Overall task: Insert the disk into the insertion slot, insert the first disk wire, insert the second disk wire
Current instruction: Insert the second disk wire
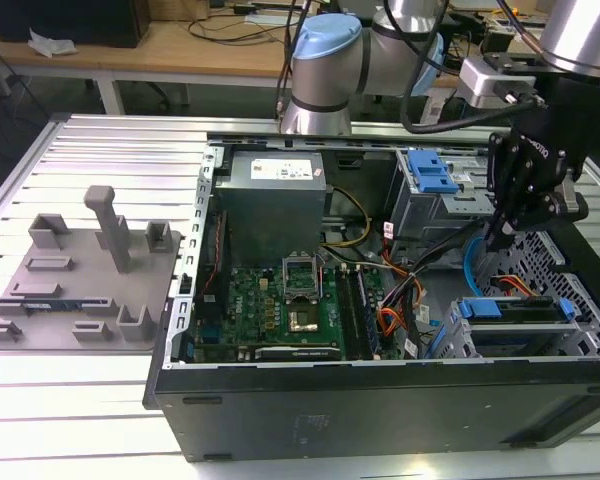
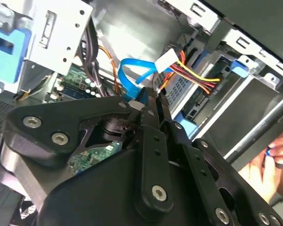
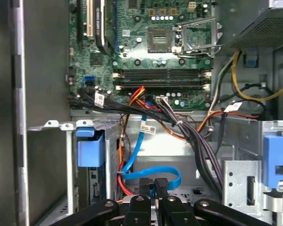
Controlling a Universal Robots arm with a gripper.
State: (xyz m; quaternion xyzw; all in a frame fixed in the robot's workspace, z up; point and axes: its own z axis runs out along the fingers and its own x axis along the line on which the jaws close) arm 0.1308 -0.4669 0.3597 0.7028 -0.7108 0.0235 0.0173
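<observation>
Cable in hand, by my reading: the second disk wire [image 2: 139, 66] curls in a loop right at the fingertips. Its flat run passes between them, and the jaws look pinched nearly together on it. My gripper [image 3: 153, 182] hangs about level with the case's open rim, well above the disk [image 1: 510, 308]. The disk sits home in the insertion slot [image 1: 565, 280], its long axis flat along the bay. From the jaws it lies well below them in the exterior view.

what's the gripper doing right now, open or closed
gripper: closed on the second disk wire, the light blue cable, at its plug end.
</observation>
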